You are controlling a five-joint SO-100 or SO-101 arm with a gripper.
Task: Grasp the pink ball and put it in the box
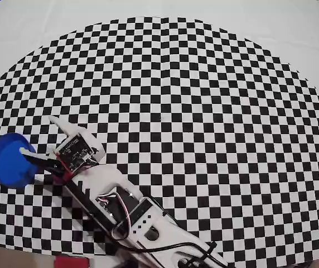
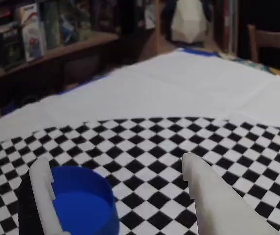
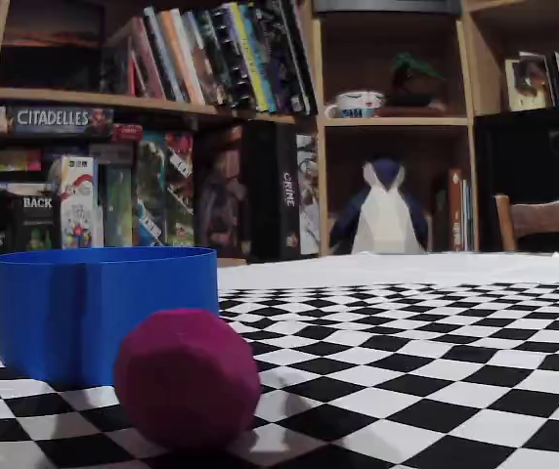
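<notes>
Two white fingers of my gripper (image 2: 115, 176) are standing apart and gripping nothing, the left one (image 2: 41, 192) hanging at the box's (image 2: 88, 205) left rim in the wrist view. In the fixed view, the pink ball (image 3: 188, 377) is sitting on the checkered cloth (image 3: 436, 371), near the box's right side.

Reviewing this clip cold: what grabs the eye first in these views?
The black-and-white checkered mat covers part of the table. In the fixed view, a faceted magenta-pink ball sits on it in front of the round bright-blue plastic box. In the overhead view, the white gripper is open at the mat's left side, one finger over the box; the ball is not visible there.
</notes>
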